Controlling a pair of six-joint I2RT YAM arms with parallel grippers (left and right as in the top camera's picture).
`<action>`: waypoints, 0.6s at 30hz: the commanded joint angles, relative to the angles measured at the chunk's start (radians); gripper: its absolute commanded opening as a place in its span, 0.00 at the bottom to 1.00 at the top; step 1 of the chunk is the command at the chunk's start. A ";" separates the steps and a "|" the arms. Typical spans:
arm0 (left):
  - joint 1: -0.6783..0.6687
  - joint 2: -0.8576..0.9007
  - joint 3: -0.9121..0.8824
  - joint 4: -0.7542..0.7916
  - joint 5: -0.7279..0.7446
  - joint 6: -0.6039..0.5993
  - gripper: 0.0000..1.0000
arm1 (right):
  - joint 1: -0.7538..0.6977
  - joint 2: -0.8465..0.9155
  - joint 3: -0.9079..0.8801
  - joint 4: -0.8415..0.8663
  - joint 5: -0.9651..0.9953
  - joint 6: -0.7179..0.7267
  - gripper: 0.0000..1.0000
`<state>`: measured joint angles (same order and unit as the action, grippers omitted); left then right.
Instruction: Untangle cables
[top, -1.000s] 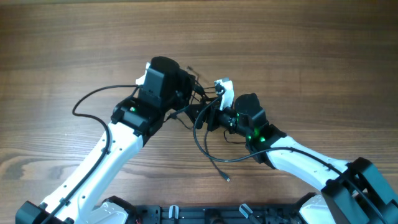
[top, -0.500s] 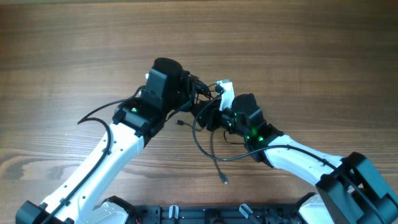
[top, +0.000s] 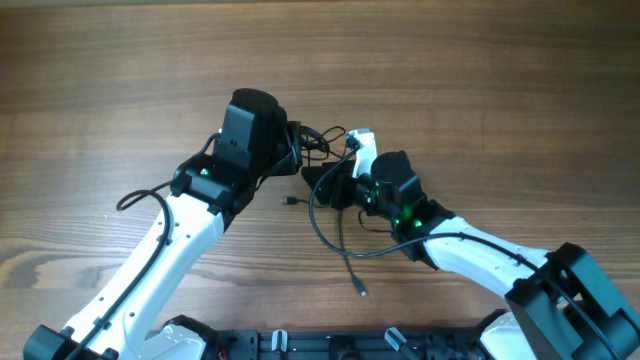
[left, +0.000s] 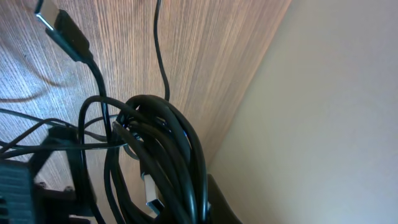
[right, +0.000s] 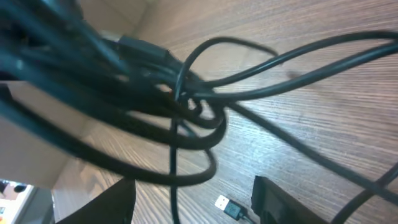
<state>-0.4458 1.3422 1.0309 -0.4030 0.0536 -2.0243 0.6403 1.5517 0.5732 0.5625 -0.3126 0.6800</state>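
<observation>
Since the knot isn't out yet, I'd call this early days. Going left to right: the left arm's own thick wire (top: 140, 188) curls out at 9 o'clock and is easy to mistake for a cord. The left gripper (top: 288, 152) is clenched on the cables (top: 316, 146) — a fat black coil held well above the table (top: 480, 80), at about 12 o'clock from the right gripper (top: 332, 186). In the wrist view, thin strands loop through that coil. The right gripper's fingers stand apart, released. A few strands cross the gap, but none looks pinched.

One strand (top: 330, 240) already hangs free, trailing toward 6 o'clock to its plug (top: 361, 290). A second small plug (top: 288, 200) lies at 7 o'clock of the coil. Nearly everything is left to do, since each cord has to come out of the coil. Both arms crowd the bundle — not much room to pull.
</observation>
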 joint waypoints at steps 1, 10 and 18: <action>0.003 -0.018 0.020 0.029 0.013 -0.157 0.04 | 0.053 0.018 0.006 0.005 0.065 0.000 0.60; 0.008 -0.018 0.020 0.036 0.029 -0.157 0.04 | 0.102 0.059 0.006 0.023 0.256 0.003 0.04; 0.174 -0.018 0.020 -0.111 -0.029 -0.075 0.04 | 0.103 -0.160 0.006 -0.247 -0.044 -0.171 0.05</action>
<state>-0.3424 1.3422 1.0336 -0.5186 0.0582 -2.0239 0.7399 1.5093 0.5728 0.4114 -0.1844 0.6296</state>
